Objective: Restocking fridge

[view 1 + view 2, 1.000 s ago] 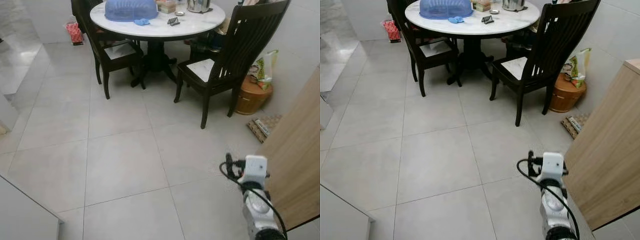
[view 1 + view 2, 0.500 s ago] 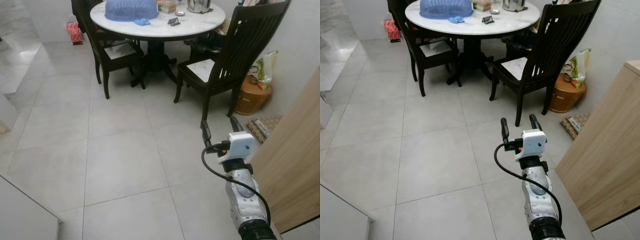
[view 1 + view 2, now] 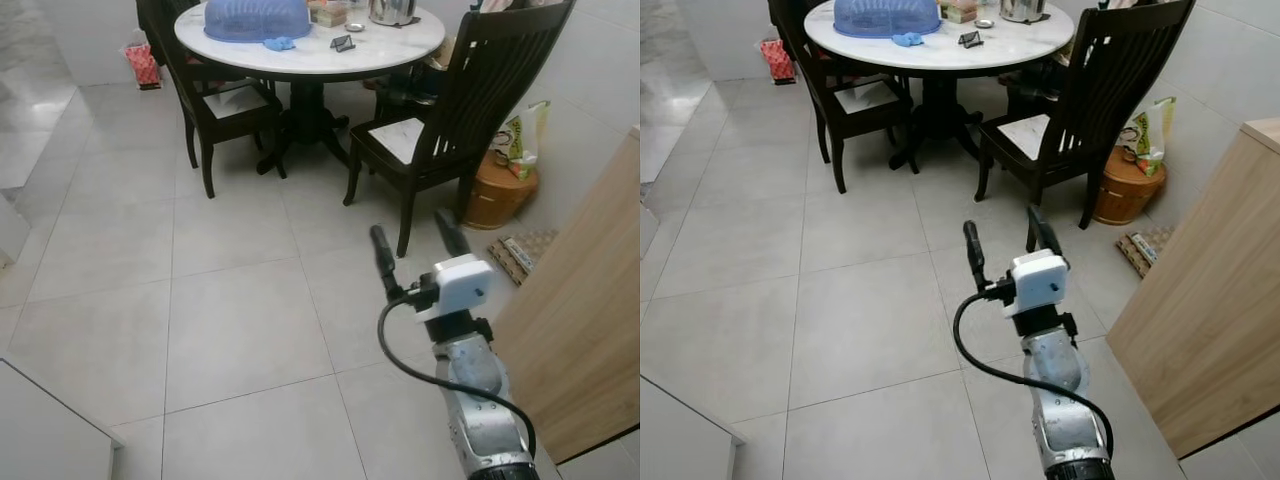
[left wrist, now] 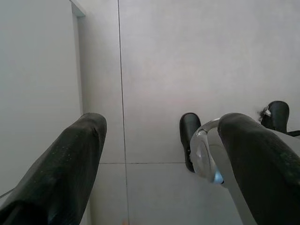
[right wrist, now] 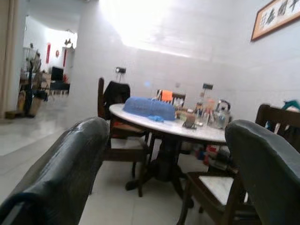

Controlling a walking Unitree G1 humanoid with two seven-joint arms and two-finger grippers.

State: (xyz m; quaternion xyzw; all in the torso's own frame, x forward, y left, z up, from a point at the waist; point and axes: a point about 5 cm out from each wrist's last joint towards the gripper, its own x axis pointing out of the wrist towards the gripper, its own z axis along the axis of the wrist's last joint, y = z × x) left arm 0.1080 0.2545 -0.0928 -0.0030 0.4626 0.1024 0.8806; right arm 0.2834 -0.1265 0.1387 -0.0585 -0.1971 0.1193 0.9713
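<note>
Tiled floor (image 3: pixel 230 320), round table (image 3: pixel 390 45) at 12 o'clock.
Right gripper (image 3: pixel 1005 235) raised at 5 o'clock, fingers spread, empty; left gripper (image 4: pixel 159 154) spread above floor. Fridge: cannot tell where.

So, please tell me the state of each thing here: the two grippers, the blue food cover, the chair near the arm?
right gripper: raised over the floor, jaws open, empty.
left gripper: pointing down at the floor, jaws open, empty.
blue food cover: resting dome-up on the round table.
dark chair: upright, seat empty.
</note>
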